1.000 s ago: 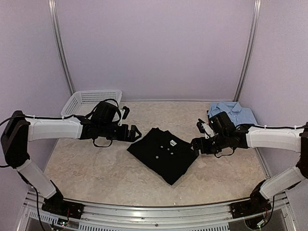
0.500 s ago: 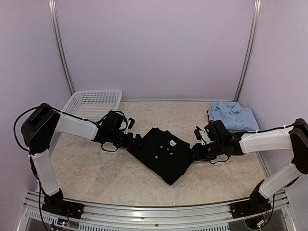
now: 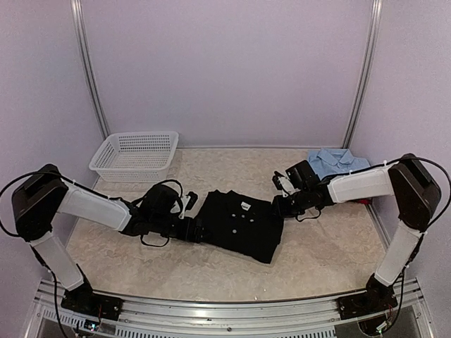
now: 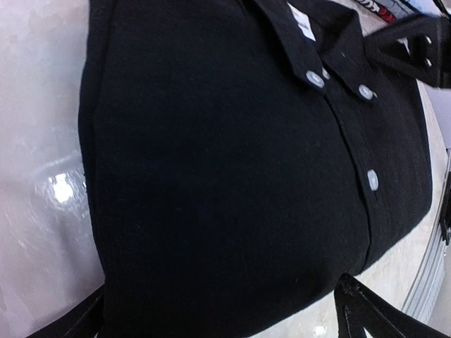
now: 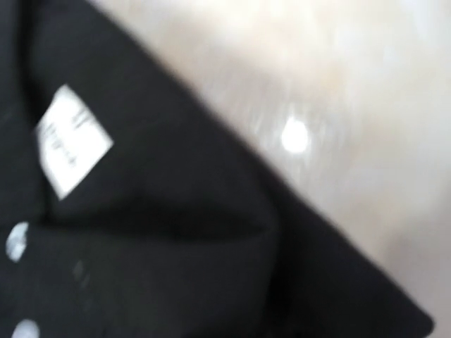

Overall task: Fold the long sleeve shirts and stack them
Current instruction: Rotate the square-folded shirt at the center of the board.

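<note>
A large plain black collared button-front shirt (image 3: 243,227) lies folded into a compact rectangle in the middle of the pale marbled tabletop (image 3: 134,262), collar toward the back and placket facing up. The left gripper (image 3: 200,229) sits low at the shirt's left edge; in its wrist view its two dark fingers (image 4: 375,311) stand spread wide at the bottom corners of the picture, with the folded cloth between them and nothing pinched. That view also shows the white neck label (image 4: 301,22) and a row of pale round buttons (image 4: 315,79). The right gripper (image 3: 280,206) rests at the shirt's far right corner, by the collar; its own view is blurred and shows only black fabric, the label and bare tabletop, so I cannot tell whether its jaws are clamped on cloth. A light blue collared shirt (image 3: 337,162) lies folded at the back right, well apart from the black one. A white plastic mesh basket (image 3: 132,167) stands at the back left.
</note>
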You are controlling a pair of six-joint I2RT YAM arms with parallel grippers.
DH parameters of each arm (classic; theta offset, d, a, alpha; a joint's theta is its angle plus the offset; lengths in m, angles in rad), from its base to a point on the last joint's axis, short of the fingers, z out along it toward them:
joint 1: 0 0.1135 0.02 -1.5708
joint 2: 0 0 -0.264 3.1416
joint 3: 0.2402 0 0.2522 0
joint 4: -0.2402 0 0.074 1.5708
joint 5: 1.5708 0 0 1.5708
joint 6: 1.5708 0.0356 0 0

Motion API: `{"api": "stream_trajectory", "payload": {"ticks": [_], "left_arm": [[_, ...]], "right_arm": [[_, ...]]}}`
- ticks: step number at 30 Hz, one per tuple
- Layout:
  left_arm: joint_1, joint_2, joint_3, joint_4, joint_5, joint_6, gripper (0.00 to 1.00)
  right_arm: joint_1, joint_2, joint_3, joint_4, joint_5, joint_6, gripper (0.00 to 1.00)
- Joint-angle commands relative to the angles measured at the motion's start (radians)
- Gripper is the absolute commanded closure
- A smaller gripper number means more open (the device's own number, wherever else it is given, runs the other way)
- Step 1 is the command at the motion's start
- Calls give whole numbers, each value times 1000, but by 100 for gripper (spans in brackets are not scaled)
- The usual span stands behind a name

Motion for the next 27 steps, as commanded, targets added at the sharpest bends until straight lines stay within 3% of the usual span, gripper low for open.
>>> {"api": "stream_trajectory", "payload": {"ticks": [1, 5, 9, 18, 21, 27], "left_arm": [[-61, -69, -68, -28, -83, -69, 2], [-111, -121, -92, -73, -142, -98, 2], [-125, -168, -112, -100, -167, -117, 2], [-110, -262, -54, -299, -338, -53, 1], [-102, -282, -24, -340, -388, -28, 1], [-97, -286, 25, -352, -426, 2, 1]], "right_arm": [[-31, 108, 137, -39, -12, -158, 75], [-48, 215, 277, -85, -36, -230, 68], [-64, 256, 372, -127, -27, -277, 52], [-104, 53, 305, -210, 182, -290, 21], [-139, -37, 269, -229, 291, -283, 18], [-335, -58, 312, -236, 301, -247, 18]]}}
